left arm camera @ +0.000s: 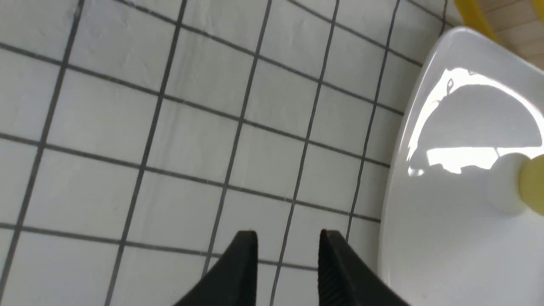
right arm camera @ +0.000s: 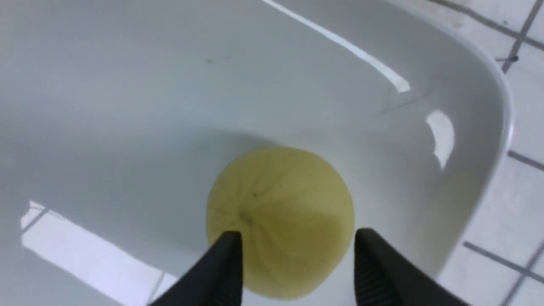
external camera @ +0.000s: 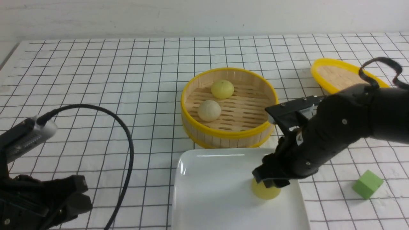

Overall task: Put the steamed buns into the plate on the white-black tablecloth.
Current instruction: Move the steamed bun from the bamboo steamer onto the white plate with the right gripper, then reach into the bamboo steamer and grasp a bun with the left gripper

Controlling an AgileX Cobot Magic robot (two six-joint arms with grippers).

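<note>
One pale yellow steamed bun (external camera: 266, 191) (right arm camera: 280, 221) lies on the white plate (external camera: 211, 191) near its right rim. My right gripper (external camera: 271, 180) (right arm camera: 297, 233) hovers just over it, open; the fingertips straddle the bun. Two more steamed buns sit in the bamboo steamer (external camera: 228, 132): a yellow one (external camera: 222, 89) at the back and a greyish-beige one (external camera: 209, 110) in front. My left gripper (left arm camera: 289, 236) hangs open over the white-black tablecloth (external camera: 96, 64), left of the plate (left arm camera: 446, 238), holding nothing.
The yellow-rimmed steamer lid (external camera: 338, 76) lies at the back right, partly behind my right arm. A green cube (external camera: 367, 184) rests on the cloth right of the plate. My left arm's black cable (external camera: 127, 140) loops over the cloth at the left.
</note>
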